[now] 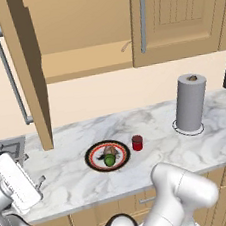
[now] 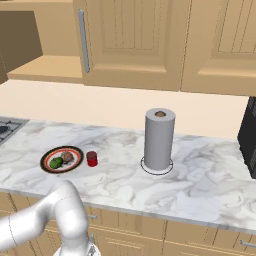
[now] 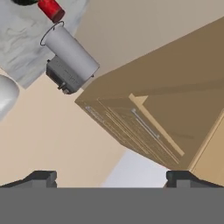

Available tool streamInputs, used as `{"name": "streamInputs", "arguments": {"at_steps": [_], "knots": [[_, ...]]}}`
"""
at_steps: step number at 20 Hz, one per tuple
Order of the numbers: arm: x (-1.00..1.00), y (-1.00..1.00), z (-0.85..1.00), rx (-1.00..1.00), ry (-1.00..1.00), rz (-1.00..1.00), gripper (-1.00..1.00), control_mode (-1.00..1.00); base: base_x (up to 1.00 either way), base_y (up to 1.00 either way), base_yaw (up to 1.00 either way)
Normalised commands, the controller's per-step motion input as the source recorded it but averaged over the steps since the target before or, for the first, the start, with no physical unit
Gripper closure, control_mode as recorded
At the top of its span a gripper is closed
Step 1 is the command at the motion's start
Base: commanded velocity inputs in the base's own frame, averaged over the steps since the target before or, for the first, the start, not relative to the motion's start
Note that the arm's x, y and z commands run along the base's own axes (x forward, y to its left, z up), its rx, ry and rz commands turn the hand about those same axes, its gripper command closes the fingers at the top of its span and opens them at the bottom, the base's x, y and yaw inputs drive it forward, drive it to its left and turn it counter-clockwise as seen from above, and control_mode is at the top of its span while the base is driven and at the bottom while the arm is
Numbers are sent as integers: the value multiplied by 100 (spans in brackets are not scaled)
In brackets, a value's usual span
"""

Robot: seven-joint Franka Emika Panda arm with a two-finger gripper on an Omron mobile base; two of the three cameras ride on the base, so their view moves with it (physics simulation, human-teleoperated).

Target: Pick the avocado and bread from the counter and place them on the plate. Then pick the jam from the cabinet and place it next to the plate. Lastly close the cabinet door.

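The plate (image 1: 92, 158) lies on the marble counter (image 1: 68, 176). On it sit the green avocado (image 1: 109, 160) and the brown bread (image 1: 110, 150). The red jam (image 1: 137, 142) stands upright on the counter just right of the plate. The cabinet (image 1: 85, 43) is open, and its cabinet door (image 1: 28, 70) swings out at the left. My white hand (image 1: 16, 184) hovers low at the left, below that door. In the hand view the gripper (image 3: 111, 178) is open, fingertips wide apart with nothing between them. It faces the cabinet's underside (image 3: 166, 100), with the jam (image 3: 51, 9) at the top.
A tall grey paper-towel roll (image 1: 190, 103) stands on the counter right of the jam. A stove (image 1: 3, 148) adjoins the counter's left end, and a black appliance (image 2: 248, 140) stands at the far right. Closed wall cupboards (image 2: 135, 40) hang to the right of the open one.
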Motion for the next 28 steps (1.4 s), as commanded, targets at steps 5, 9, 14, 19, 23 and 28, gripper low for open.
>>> {"name": "streamInputs", "arguments": {"at_steps": [5, 9, 14, 19, 23, 28], "knots": [[22, 16, -8, -1, 0, 0, -100, -100, 0, 0, 0], [19, 18, -13, -1, 0, 0, -100, -100, 0, 0, 0], [20, 22, -18, -2, 0, 0, -100, -100, 0, 0, 0], [17, 23, -10, -2, 0, 0, -100, -100, 0, 0, 0], [14, 24, -2, -1, 0, -1, -100, -100, 0, 0, 0], [11, 18, 0, 0, 0, -1, -100, -100, 0, 0, 0]]}}
